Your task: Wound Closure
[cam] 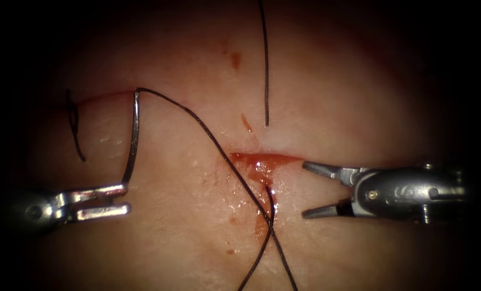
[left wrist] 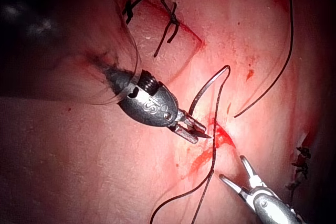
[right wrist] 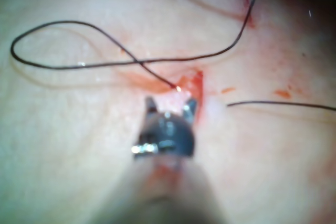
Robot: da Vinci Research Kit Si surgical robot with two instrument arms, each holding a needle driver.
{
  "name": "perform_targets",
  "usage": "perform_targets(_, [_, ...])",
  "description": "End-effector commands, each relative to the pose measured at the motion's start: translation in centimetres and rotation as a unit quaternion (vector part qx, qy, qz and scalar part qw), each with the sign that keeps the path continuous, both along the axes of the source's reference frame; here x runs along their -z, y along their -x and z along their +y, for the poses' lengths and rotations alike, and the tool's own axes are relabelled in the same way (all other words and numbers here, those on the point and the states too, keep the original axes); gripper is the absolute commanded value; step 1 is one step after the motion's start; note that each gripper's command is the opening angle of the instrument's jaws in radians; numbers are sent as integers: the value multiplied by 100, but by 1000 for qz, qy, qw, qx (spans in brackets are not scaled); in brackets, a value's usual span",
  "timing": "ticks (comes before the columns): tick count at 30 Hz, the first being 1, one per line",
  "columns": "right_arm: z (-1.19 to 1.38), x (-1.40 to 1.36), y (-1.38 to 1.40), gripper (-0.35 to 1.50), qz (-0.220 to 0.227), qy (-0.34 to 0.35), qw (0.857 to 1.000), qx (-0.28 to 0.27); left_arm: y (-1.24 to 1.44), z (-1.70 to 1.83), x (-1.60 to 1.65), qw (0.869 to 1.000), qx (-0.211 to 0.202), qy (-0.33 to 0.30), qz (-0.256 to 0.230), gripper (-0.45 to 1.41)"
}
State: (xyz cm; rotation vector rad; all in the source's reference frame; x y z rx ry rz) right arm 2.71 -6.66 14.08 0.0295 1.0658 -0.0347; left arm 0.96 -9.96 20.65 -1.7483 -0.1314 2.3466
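Left of the glistening, red-wet cut [cam: 262,161] in the pale tissue [cam: 358,97], the left tool [cam: 123,198] pinches the slim curved steel needle [cam: 133,134] at one end, clear of the tissue, black thread [cam: 208,134] trailing across, while the right tool [cam: 305,190] gapes empty just beside the cut.

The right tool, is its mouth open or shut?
Open. The right tool's two jaws are spread wide apart beside the cut and hold nothing. The left tool holds the needle at one end.
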Motion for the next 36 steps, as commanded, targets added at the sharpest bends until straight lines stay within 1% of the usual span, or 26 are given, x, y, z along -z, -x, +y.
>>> perform_targets(1, [-3, -4, -12, 110, 4, 3, 1000, 1, 6, -6, -6, 1000, 0, -1, -1, -45])
perform_targets(11, [0, -7, -50, 103, 10, 19, 1000, 11, 6, -6, -8, 1000, 1, -4, -1, -45])
perform_targets(15, [-4, -13, -62, 100, 14, 20, 999, 21, 6, -6, -8, 1000, 1, -4, -1, -45])
perform_targets(21, [-16, -21, -66, 76, 17, 21, 999, 42, 6, -6, -8, 1000, 1, -4, -1, -45])
perform_targets(23, [-18, -20, -65, 64, 20, 23, 998, 48, 6, -6, -8, 1000, 1, -4, -1, -45])
perform_targets(24, [-19, -20, -65, 51, 21, 20, 998, 54, 6, -6, -8, 1000, 1, -4, -1, -45])
perform_targets(27, [-22, -17, -60, 41, 25, 18, 997, 76, 6, -6, -8, 1000, 1, -4, -1, -45])
perform_targets(29, [-23, -16, -56, 27, 26, 20, 996, 82, 6, -6, -8, 1000, 1, -4, -1, -45])
perform_targets(30, [-23, -16, -55, 26, 24, 21, 996, 82, 6, -6, -8, 1000, 0, -4, -1, -45])
perform_targets(32, [-22, -16, -52, 29, 21, 23, 996, 84, 6, -5, -8, 1000, 1, -4, -1, -45])
perform_targets(34, [-19, -14, -49, 44, 18, 25, 997, 77, 7, -4, -9, 1000, 1, -4, -1, -45])
perform_targets(36, [-16, -14, -46, 53, 13, 29, 997, 68, 8, -4, -9, 1000, 1, -4, -1, -45])
